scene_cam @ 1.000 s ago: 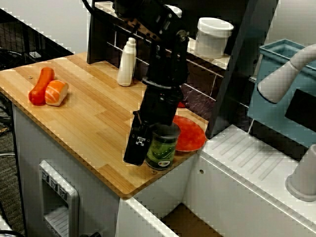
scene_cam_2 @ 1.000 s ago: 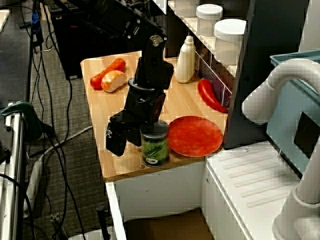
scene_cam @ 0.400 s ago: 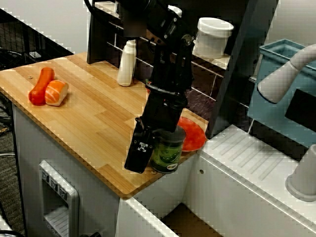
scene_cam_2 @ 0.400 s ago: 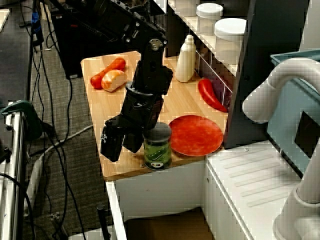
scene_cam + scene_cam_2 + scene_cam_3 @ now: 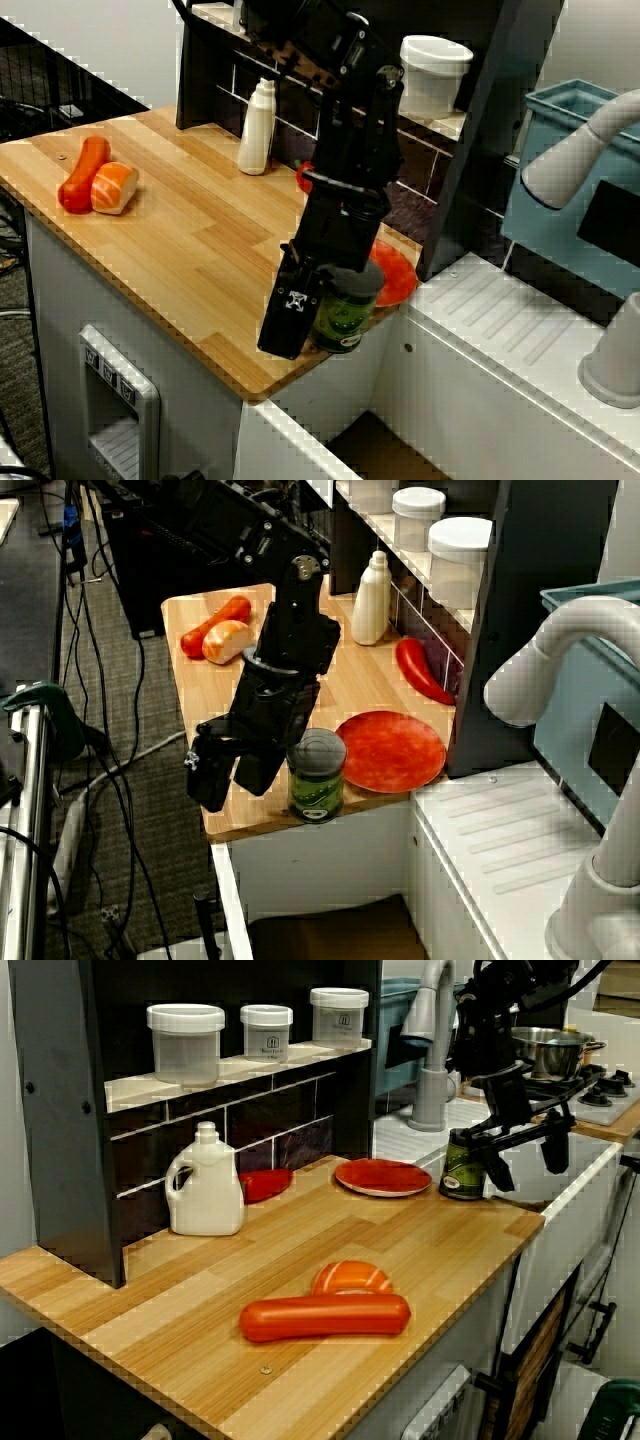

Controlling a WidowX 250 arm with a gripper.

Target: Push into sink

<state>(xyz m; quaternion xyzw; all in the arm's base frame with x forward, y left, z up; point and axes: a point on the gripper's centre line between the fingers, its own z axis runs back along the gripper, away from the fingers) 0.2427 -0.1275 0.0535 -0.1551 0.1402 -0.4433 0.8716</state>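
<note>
From the can (image 5: 318, 776), we see the red plate (image 5: 391, 750) blocking at 2 o'clock, just beside it. At 6 o'clock only a narrow strip of bench (image 5: 240, 825) remains, then open drop to the sink (image 5: 330, 935). The tool (image 5: 225, 770) crowds 9 o'clock.

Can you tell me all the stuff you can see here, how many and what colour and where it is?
can: 1, green label, dark lid, upright at the counter's edge nearest the sink
plate: 1, red, on the counter beside the can
pepper: 1, red, by the back wall
bottle: 1, white, near the back wall
sausage: 1, red-orange, far end of the counter
salmon sushi piece: 1, orange and white, touching the sausage
jars: 3, white lids, on the shelf
counter: 1, light wood
sink: 1, white rim, brownish floor, below the counter's end
bin: 1, blue-grey, right side
faucet: 1, grey-white
gripper: 1, black, fingers open, next to the can
</note>
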